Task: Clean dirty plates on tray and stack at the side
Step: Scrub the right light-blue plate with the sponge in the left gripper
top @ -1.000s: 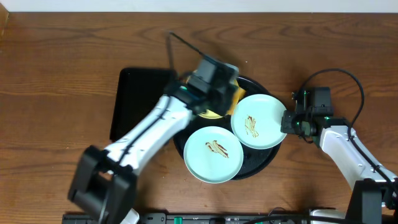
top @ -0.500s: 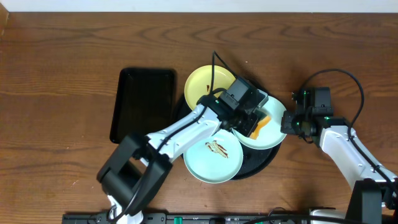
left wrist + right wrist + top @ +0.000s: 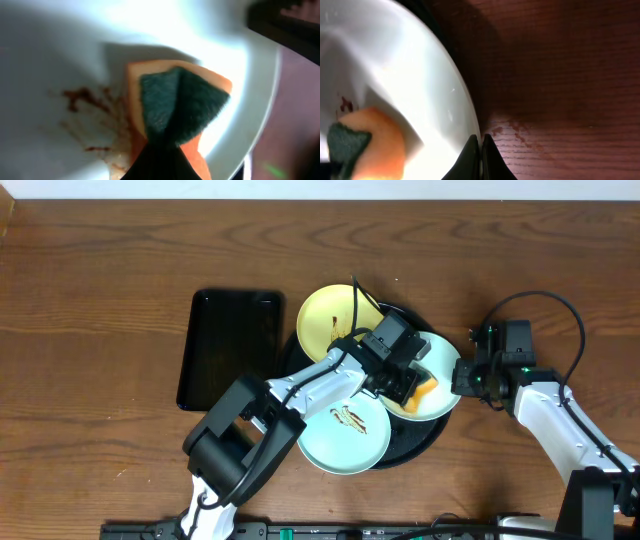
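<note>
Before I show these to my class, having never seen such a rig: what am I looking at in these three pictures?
These are two robot arms at a wooden table, each ending in a two-finger gripper. The wide picture looks down from above; the two close-ups come from cameras on the wrists. A round black tray carries a yellow plate, a blue plate and a second blue plate, the blue ones streaked brown. A rectangular black tray lies beside it. The left gripper presses an orange sponge with a green scrubbing face onto the blue plate, while the right gripper seems to pinch that plate's rim.
</note>
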Controlling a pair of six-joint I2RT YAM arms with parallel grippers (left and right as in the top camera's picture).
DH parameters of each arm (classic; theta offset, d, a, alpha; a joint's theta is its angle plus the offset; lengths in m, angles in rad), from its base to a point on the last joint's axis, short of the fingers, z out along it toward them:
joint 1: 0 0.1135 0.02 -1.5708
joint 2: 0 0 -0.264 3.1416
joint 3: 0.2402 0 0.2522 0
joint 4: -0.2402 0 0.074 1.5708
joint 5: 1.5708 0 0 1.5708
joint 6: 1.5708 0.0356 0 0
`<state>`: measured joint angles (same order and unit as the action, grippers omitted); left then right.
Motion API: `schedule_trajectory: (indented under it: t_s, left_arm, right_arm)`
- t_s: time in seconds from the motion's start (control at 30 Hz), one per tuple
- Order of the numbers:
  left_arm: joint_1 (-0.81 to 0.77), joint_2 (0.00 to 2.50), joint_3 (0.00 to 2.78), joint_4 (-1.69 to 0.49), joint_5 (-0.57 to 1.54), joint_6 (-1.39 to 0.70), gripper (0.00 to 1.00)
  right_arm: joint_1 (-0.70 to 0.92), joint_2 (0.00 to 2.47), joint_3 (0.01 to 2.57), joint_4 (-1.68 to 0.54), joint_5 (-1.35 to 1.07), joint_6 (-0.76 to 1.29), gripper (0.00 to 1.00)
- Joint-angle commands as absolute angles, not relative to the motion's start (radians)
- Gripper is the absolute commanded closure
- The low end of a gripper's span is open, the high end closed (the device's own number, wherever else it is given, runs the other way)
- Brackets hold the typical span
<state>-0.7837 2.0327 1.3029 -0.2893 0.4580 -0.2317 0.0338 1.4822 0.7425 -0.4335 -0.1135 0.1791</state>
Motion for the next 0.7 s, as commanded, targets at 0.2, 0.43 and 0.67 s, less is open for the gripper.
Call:
schedule_trajectory:
  t_s: [0.2, 0.43, 0.67]
  left_arm:
    - [-0.718, 2.046, 1.308, -0.328, 0.152, -0.239, 0.92]
    - [-0.712, 2.014, 1.308, -0.327, 0.128, -0.257, 0.92]
    - [-0.712, 1.937, 1.309, -0.325, 0.089, -0.309, 0.92]
  right_arm:
    - [0.031, 1.491, 0.738, -0.452, -0.121, 0.179, 0.99]
    - [0.031, 1.491, 0.738, -0.458, -0.121, 0.178, 0.99]
    - [0.031, 1.491, 0.738, -0.467, -0.12, 0.179, 0.99]
